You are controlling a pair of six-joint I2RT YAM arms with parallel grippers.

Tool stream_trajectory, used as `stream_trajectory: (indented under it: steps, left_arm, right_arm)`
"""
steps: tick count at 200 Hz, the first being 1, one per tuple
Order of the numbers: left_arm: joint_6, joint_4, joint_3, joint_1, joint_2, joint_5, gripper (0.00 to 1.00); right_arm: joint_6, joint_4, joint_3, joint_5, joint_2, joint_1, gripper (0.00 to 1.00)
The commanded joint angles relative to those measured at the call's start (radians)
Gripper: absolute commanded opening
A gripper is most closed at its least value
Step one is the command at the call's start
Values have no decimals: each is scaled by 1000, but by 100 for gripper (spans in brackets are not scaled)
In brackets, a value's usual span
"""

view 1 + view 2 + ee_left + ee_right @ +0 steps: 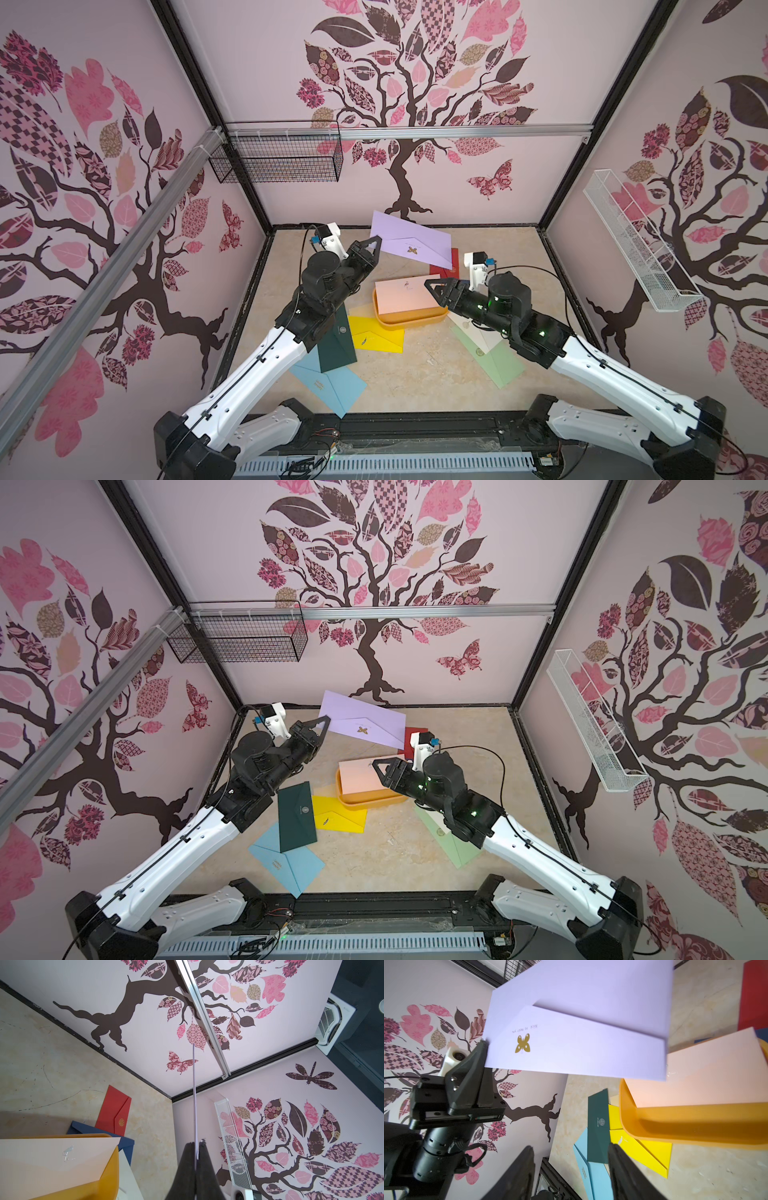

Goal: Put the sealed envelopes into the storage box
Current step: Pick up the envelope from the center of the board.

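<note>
My left gripper [376, 241] is shut on one corner of a lilac envelope [411, 243], which hangs tilted in the air over the back of the table. The left wrist view shows it edge-on [194, 1084] between the pads. The yellow-orange storage box [411, 321] sits mid-table with a pink envelope [405, 297] lying across it. Beside that envelope my right gripper [570, 1147] stands open and empty. On the table lie red [451, 270], navy [124, 1142], yellow [376, 334], dark green [338, 340], light blue [332, 384] and light green [494, 361] envelopes.
A black wire basket [278, 158] hangs on the back wall and a white mesh tray [636, 245] on the right wall. A white envelope [467, 326] lies partly under my right arm. Black frame rails border the table.
</note>
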State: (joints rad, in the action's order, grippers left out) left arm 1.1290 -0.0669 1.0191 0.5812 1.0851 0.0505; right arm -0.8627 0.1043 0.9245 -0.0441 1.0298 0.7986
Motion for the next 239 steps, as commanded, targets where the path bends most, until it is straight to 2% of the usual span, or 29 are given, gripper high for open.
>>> stream_trajectory:
  steps: [1, 64, 120, 150, 184, 224, 239]
  left_arm:
    - [35, -84, -17, -4, -6, 9, 0]
    - [57, -103, -39, -7, -4, -15, 0]
    - [103, -138, -31, -13, 22, -130, 0]
    - [124, -159, -68, -14, 10, -134, 0]
    - [158, -189, -110, -14, -1, -134, 0]
    - [167, -195, -124, -13, 2, -135, 0]
    - [167, -197, -129, -13, -1, -135, 0]
  right_arm:
    - [-13, -187, 14, 5, 36, 6, 62]
    - [-70, -326, -38, 17, 51, -10, 66]
    - [-119, -458, -67, -58, 100, -62, 64]
    - [-114, -505, -81, -51, 100, -75, 62]
    - [-113, -517, -77, -47, 109, -87, 52]
    - [-138, -560, -64, -88, 150, -90, 31]
    - [-139, -554, -64, -78, 151, -89, 26]
